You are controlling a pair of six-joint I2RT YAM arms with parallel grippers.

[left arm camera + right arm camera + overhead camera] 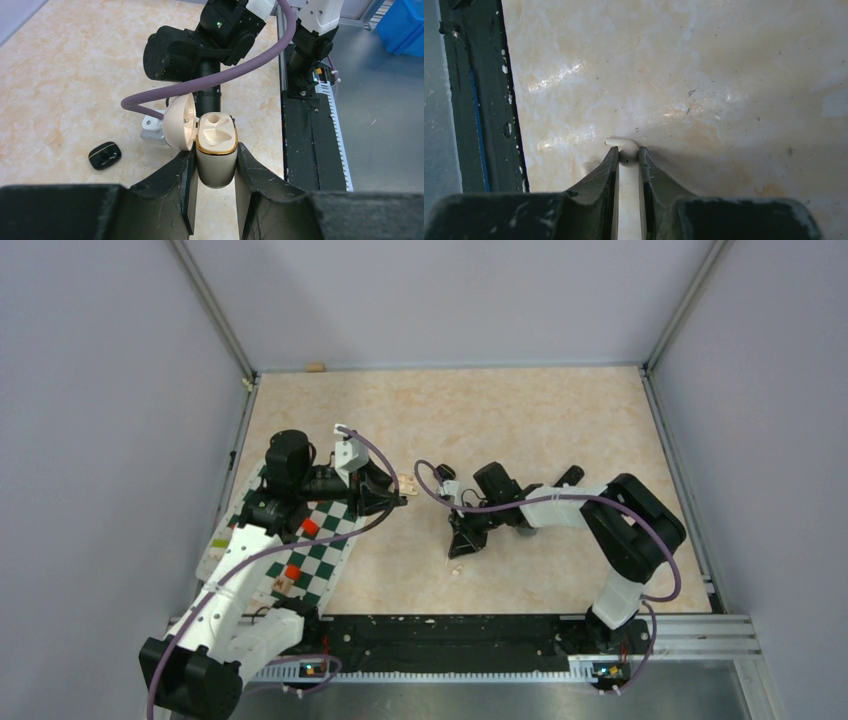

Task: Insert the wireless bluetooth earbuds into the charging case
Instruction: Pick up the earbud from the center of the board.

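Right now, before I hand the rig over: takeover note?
Left gripper: shut on the cream charging case, lid open, slots look empty.
Right gripper: shut on a white earbud, down at the table.
Small black oval item lies on the table left of the case in the left wrist view.
Done: case held open, one bud gripped.
Left: seat that bud in the case, then the others, which I can't clearly spot.

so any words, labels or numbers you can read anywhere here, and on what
None can be read. The cream charging case, the small black case and the checkered mat show no lettering; anything finer in the top view is too small to tell.
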